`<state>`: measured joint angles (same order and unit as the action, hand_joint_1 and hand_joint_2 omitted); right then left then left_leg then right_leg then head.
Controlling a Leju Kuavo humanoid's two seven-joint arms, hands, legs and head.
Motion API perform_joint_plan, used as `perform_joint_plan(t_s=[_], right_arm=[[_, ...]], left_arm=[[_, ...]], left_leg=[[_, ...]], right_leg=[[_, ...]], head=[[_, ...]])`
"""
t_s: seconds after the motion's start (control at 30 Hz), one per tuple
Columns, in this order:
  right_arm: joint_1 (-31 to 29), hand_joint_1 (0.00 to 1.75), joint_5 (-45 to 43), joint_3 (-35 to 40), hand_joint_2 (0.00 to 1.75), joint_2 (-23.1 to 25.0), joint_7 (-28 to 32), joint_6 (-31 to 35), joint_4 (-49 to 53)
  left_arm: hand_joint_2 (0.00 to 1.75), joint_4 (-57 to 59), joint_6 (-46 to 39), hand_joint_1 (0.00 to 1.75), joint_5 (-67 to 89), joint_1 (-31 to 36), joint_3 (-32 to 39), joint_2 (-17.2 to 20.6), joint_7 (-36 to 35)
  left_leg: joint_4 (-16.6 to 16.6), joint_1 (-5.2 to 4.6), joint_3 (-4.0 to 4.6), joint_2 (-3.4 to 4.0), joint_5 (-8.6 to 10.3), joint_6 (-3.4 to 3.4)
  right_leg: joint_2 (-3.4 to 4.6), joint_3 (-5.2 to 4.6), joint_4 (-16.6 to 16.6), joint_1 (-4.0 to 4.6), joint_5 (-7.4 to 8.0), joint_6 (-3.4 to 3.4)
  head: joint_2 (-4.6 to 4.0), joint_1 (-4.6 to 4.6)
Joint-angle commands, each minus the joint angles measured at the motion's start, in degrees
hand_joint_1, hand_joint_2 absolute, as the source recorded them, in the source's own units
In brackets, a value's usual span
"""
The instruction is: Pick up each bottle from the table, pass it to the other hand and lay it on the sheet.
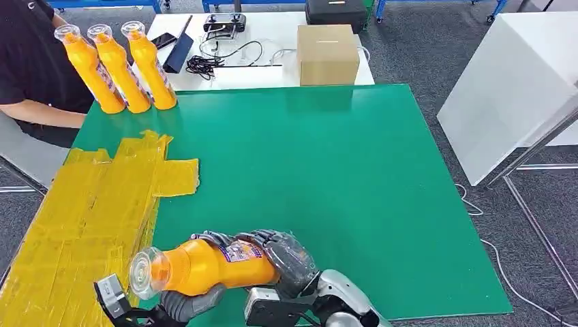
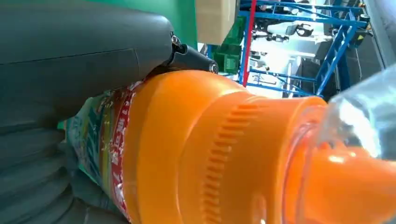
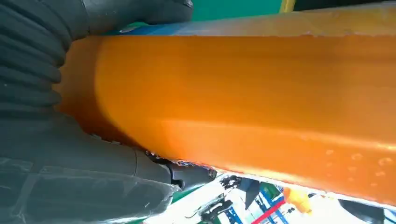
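Observation:
An orange bottle (image 1: 204,266) with a clear cap lies sideways in the air over the green table's near edge, cap pointing left toward the yellow sheet (image 1: 82,218). My right hand (image 1: 283,255) wraps over its base end. My left hand (image 1: 194,302) cups it from below near the shoulder. In the left wrist view the thumb (image 2: 84,56) presses on the bottle (image 2: 210,154). In the right wrist view my right hand (image 3: 56,154) closes around the bottle's orange body (image 3: 257,107). Three more orange bottles (image 1: 119,68) stand at the far left corner.
A person in a black shirt (image 1: 27,61) sits at the far left beside the standing bottles. Behind the green mat (image 1: 341,177) a white table holds a cardboard box (image 1: 327,54), cables and a controller. A white panel (image 1: 511,82) stands to the right.

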<state>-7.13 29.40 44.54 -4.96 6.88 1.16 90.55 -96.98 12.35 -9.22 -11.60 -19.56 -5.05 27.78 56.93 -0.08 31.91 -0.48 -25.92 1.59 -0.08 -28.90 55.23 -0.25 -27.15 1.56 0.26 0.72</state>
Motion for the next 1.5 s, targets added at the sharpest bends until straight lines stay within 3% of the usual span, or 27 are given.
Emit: perform_joint_plan(t_s=[0.03, 0.13, 0.17, 0.2, 0.23, 0.63, 0.67, 0.87, 0.97, 1.03, 1.07, 1.17, 1.33, 1.5], right_arm=[[-1.93, 1.75, -0.52, 1.8, 1.75, -0.03, 0.27, -0.2, -3.18], [-1.32, 1.75, -0.7, 1.21, 1.75, -0.09, 0.06, 0.44, -2.98], [-1.04, 1.4, -0.77, 0.91, 1.75, -0.11, 0.06, 0.79, -2.77], [-0.64, 0.05, -0.82, 0.41, 1.75, -0.05, 0.18, 1.57, -2.37], [-0.28, 0.0, -0.86, 0.1, 1.75, -0.09, 0.25, 1.9, -2.01], [0.63, 0.0, -1.06, -0.88, 1.75, -0.23, 0.48, 2.62, -0.9], [1.0, 0.0, -1.06, -1.27, 0.0, -0.49, 0.48, 2.73, -0.34], [4.0, 0.0, -1.28, -3.69, 0.0, -1.84, 1.38, 4.05, 3.01], [7.05, 0.0, -0.76, -4.8, 0.0, -2.15, 1.89, 4.95, 5.26], [8.85, 0.0, -0.41, -5.64, 0.0, -3.07, 2.14, 6.07, 7.59], [9.64, 0.0, -0.37, -6.29, 0.0, -3.71, 2.19, 6.51, 9.0], [11.15, 0.0, -0.93, -7.89, 0.0, -4.92, 2.77, 7.0, 11.76], [12.81, 0.0, -1.33, -9.66, 0.0, -6.44, 3.27, 6.75, 14.25], [12.98, 0.0, -1.27, -9.71, 0.0, -6.53, 3.27, 6.77, 14.42]], left_arm=[[1.75, 2.52, -0.02, 1.75, -1.37, 1.24, 2.69, -1.21, -0.64], [1.75, 2.49, -0.39, 1.75, -1.56, 1.18, 2.86, -1.34, -0.73], [1.75, 2.43, -0.56, 1.75, -1.66, 1.13, 2.93, -1.38, -0.73], [1.75, 2.39, -0.74, 1.75, -1.77, 1.06, 3.01, -1.41, -0.73], [1.75, 2.34, -0.86, 1.75, -1.87, 0.99, 3.06, -1.38, -0.73], [1.75, 2.26, -1.34, 1.75, -2.12, 0.75, 3.36, -1.49, -0.7], [1.75, 2.22, -1.7, 1.75, -2.13, 0.64, 3.6, -1.58, -0.67], [1.75, 1.65, -8.36, 1.75, 2.12, 0.22, 6.25, -2.48, 0.14], [1.75, 1.56, -20.21, 1.75, 13.12, 0.43, 8.22, -2.28, 2.14], [1.75, 1.78, -33.74, 1.75, 27.88, 1.62, 11.26, -2.54, 3.34], [1.75, 1.98, -40.86, 1.75, 37.36, 2.37, 13.11, -2.33, 2.25], [1.75, 1.05, -50.08, 1.75, 53.0, 2.58, 15.4, -0.96, -1.15], [1.75, 2.86, -52.35, 1.75, 74.6, 2.79, 15.53, 1.82, -10.22], [1.75, 3.66, -52.35, 1.75, 76.12, 3.15, 15.09, 2.13, -11.18]], left_leg=[[-0.06, 0.16, -0.24, 0.2, -0.04, -0.15], [-0.07, 0.08, -0.15, 0.1, 0.0, -0.09], [-0.07, 0.09, -0.14, 0.07, 0.0, -0.09], [-0.05, 0.1, -0.14, 0.03, -0.01, -0.09], [-0.06, 0.04, -0.11, 0.0, 0.0, -0.06], [-0.04, 0.03, -0.08, 0.01, 0.01, -0.06], [-0.03, 0.01, -0.03, 0.01, 0.01, -0.03], [-0.02, 0.02, -0.05, -0.02, 0.0, -0.04], [-0.04, 0.06, -0.11, -0.07, -0.02, -0.07], [-0.03, 0.01, -0.02, -0.09, 0.01, -0.03], [-0.03, 0.05, -0.08, -0.09, -0.01, -0.06], [0.0, 0.05, -0.03, -0.12, 0.0, -0.06], [-0.02, 0.05, -0.07, -0.05, -0.01, -0.06], [-0.04, 0.08, -0.15, 0.0, -0.02, -0.1]], right_leg=[[0.14, 0.27, -0.2, 0.16, 0.07, -0.02], [0.06, 0.16, -0.13, 0.07, 0.05, -0.01], [0.03, 0.17, -0.15, 0.09, 0.05, -0.01], [-0.01, 0.19, -0.15, 0.1, 0.03, -0.01], [-0.02, 0.14, -0.11, 0.04, 0.02, 0.0], [-0.02, 0.09, -0.07, 0.02, 0.02, 0.0], [-0.01, 0.03, -0.05, 0.01, 0.02, 0.01], [-0.04, 0.07, -0.07, 0.02, 0.0, 0.01], [-0.11, 0.16, -0.12, 0.05, -0.02, 0.01], [-0.11, 0.05, -0.05, 0.01, -0.01, 0.0], [-0.12, 0.13, -0.09, 0.05, -0.02, 0.0], [-0.15, 0.08, -0.05, 0.04, -0.02, 0.0], [-0.08, 0.11, -0.09, 0.05, -0.01, 0.01], [-0.04, 0.18, -0.13, 0.08, 0.01, -0.01]], head=[[0.0, 0.0], [0.0, -0.02], [0.0, 0.0], [0.0, -0.02], [0.0, 0.0], [0.0, -0.02], [0.0, 0.0], [0.0, -0.02], [0.0, 0.0], [0.0, 0.0], [0.0, 0.0], [0.0, -0.02], [0.0, -0.02], [0.0, 0.0]])
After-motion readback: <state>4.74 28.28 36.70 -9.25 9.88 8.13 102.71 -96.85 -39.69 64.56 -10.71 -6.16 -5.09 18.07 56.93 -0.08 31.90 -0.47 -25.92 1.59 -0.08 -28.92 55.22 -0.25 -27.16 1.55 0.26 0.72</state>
